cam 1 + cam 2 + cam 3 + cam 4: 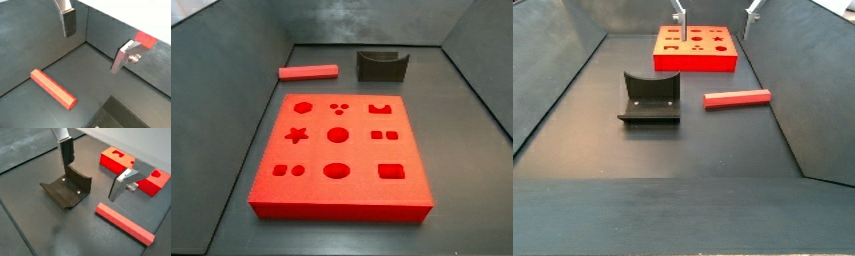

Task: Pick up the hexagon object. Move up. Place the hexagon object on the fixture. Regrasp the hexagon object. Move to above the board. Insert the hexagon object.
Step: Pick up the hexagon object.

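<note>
The hexagon object is a long red bar lying flat on the dark floor, seen in both side views (309, 72) (736, 98) and both wrist views (53, 88) (125, 223). The dark fixture (649, 98) (381, 65) stands beside it with its notch up, and also shows in a wrist view (67, 190). The red board (338, 210) (698, 63) lies flat with its recesses up. My gripper (91, 52) (89, 182) is open and empty, well above the floor between the fixture and the bar. Only its fingertips (680, 12) show in a side view.
Dark grey walls enclose the floor on all sides. A corner of the board (110, 159) shows beyond the far finger in a wrist view. A corner of the fixture (123, 115) shows at the edge of a wrist view.
</note>
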Available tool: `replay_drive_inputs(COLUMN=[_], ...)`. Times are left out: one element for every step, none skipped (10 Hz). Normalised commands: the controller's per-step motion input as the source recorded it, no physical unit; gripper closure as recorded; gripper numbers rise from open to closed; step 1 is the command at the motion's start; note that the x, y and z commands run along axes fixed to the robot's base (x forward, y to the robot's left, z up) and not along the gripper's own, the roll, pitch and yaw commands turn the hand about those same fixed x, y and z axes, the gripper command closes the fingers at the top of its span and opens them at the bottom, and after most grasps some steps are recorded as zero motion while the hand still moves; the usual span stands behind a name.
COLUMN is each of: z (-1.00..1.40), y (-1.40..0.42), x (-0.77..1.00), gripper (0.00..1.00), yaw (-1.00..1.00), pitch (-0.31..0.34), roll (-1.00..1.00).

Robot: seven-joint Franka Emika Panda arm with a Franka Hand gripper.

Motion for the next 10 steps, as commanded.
replay_drive_inputs(z=[0.0, -0.17, -0.31, -0.33, -0.37, -0.53, -0.64, -0.67, -0.63, -0.41], y=[0.0, -0.15, 0.0, 0.0, 0.0, -0.02, -0.04, -0.13, -0.2, -0.23], x=[-0.44, -0.25, -0.02, 0.0, 0.0, -0.01, -0.08, -0.13, -0.1, 0.0], gripper=[0.0, 0.0, 0.0, 0.0, 0.0, 0.0, 0.0, 0.0, 0.0, 0.0], yaw=[-0.06, -0.37, -0.98, -1.0, -1.0, -1.0, -0.98, -0.87, -0.84, -0.89], pitch=[-0.129, -0.091, -0.05, -0.02, -0.017, -0.13, -0.201, -0.18, -0.156, -0.027], roll=[0.0, 0.0, -0.03, 0.0, -0.01, -0.04, -0.06, -0.08, -0.06, 0.0])
